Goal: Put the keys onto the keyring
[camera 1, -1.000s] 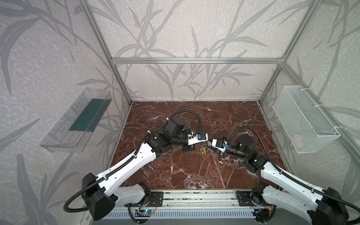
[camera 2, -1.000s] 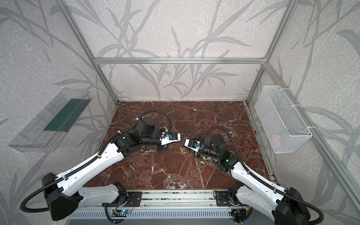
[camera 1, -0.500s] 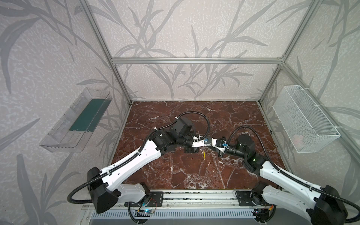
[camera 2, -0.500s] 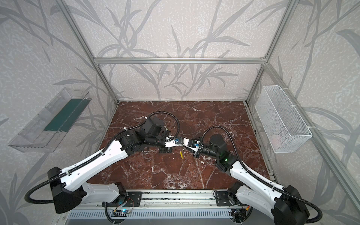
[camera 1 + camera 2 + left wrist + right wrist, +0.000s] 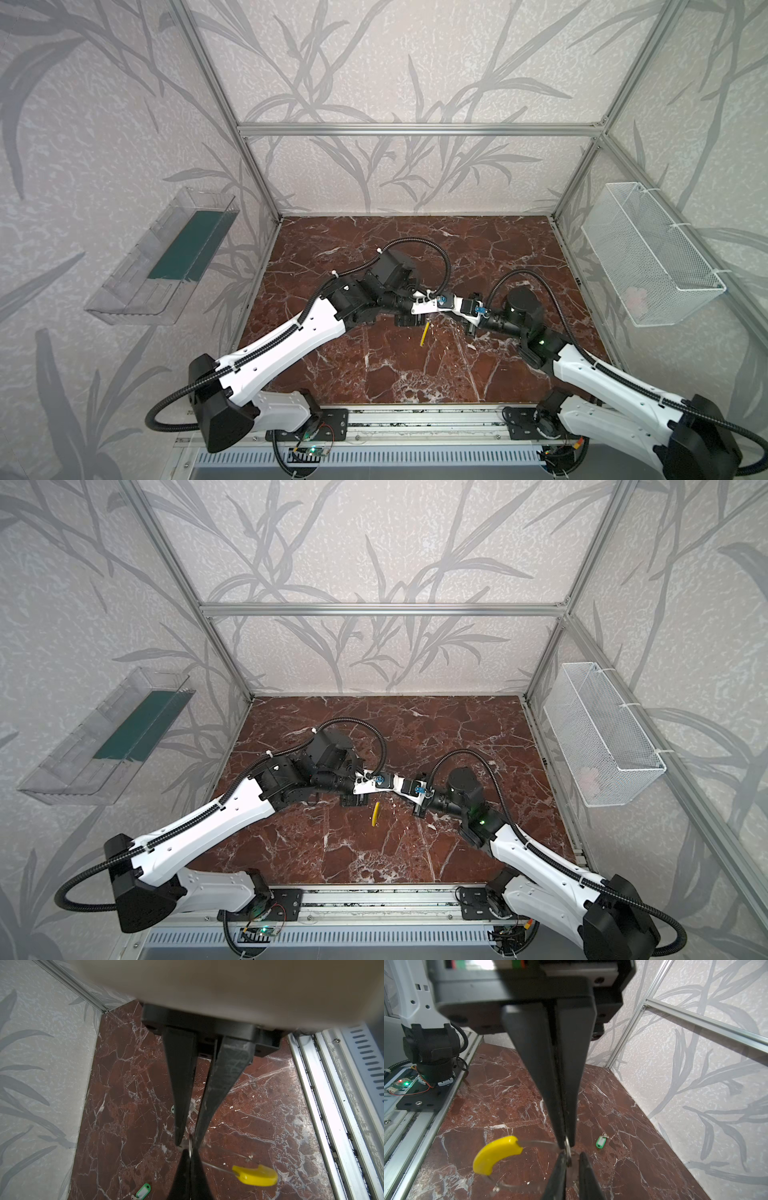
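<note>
Right claw now tight on keyring.

Left arm and right arm stretch inward toward each other — left pincer slightly open and right pincer pinched closed, tips almost touching

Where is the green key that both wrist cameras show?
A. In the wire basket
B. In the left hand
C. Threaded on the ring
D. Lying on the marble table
D: the green key lies flat on the marble table, clear of the ring.
</note>
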### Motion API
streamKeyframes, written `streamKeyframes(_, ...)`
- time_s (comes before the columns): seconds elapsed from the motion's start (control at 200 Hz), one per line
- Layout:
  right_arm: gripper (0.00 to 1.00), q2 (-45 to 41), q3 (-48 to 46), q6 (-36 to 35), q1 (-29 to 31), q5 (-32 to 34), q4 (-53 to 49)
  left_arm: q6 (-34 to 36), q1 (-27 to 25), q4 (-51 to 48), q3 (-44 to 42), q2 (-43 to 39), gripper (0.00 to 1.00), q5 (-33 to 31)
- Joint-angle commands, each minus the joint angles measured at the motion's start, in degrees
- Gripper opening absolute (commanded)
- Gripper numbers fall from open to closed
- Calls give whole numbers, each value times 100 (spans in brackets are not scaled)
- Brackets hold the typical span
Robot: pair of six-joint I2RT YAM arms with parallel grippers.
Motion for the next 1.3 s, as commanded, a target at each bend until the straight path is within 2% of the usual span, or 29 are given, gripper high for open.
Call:
streamKeyframes(0.0, 15, -41, -47, 168, 19, 32, 440, 211, -67, -252, 143, 80, 0, 20)
streamKeyframes(0.075, 12, -34, -45, 177, 23, 23, 455, 202, -62, -249, 150, 76, 0, 29)
streamKeyframes(0.17, 0, -39, -83, 202, 23, 23, 517, 193, -62, -237, 130, 69, 0, 21)
streamKeyframes(0.23, 0, -33, -120, 244, 19, 58, 568, 75, -58, -110, 63, 22, 0, -11)
streamKeyframes(0.295, 0, -42, -198, 350, 14, 72, 730, -160, -8, 210, -138, -145, 18, -83)
streamKeyframes(0.365, 0, -51, -320, 611, -24, 42, 1076, -488, 246, 828, -590, -477, 33, 272)
streamKeyframes(0.47, 0, 17, -412, 934, -55, -172, 1559, -958, 538, 2403, -1710, -1202, 46, 640)
streamKeyframes(0.525, 0, 46, -392, 1024, -60, -326, 1644, -1249, 621, 3249, -2239, -1492, 49, 682)
streamKeyframes(0.65, 0, 66, -390, 1153, -58, -509, 1783, -1829, 788, 3986, -2764, -1779, 45, 1010)
streamKeyframes(0.875, 0, 142, -277, 1062, -60, -775, 1704, -2478, 797, 5004, -3209, -1739, 38, 1504)
streamKeyframes(0.99, 0, 151, -242, 1008, -60, -763, 1637, -2597, 796, 5098, -3243, -1729, 30, 1672)
streamKeyframes(1.294, 0, 212, -179, 992, -60, -803, 1659, -2579, 793, 4903, -3160, -1632, 22, 1912)
